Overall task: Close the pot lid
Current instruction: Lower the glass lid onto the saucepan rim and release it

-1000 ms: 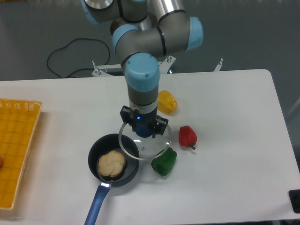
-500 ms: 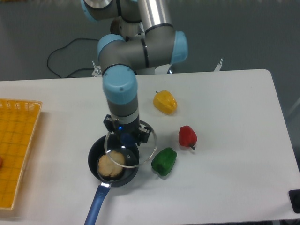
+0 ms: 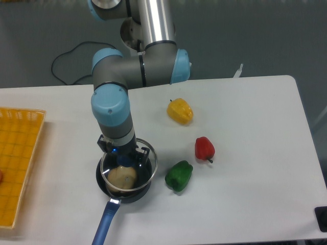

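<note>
Carried leftward from its place beside the green pepper a second ago, the lid (image 3: 129, 164) now hangs over the pot (image 3: 122, 179), its glass disc covering nearly the whole opening with its rim showing slightly up and to the right of the pot's rim; whether the two touch cannot be told. The gripper (image 3: 124, 155) is clamped on the lid's blue knob, the arm (image 3: 113, 109) standing upright above it. Through the glass a pale round piece of food (image 3: 121, 176) shows inside the pot, whose long blue handle (image 3: 104, 224) points toward the near edge of the white table (image 3: 245, 204). To the right lie a green pepper (image 3: 179, 175), a red pepper (image 3: 204, 148) and, farther back, a yellow pepper (image 3: 180, 111). A yellow basket (image 3: 18, 153) sits at the left edge. No brand, label or writing can be read anywhere.
</note>
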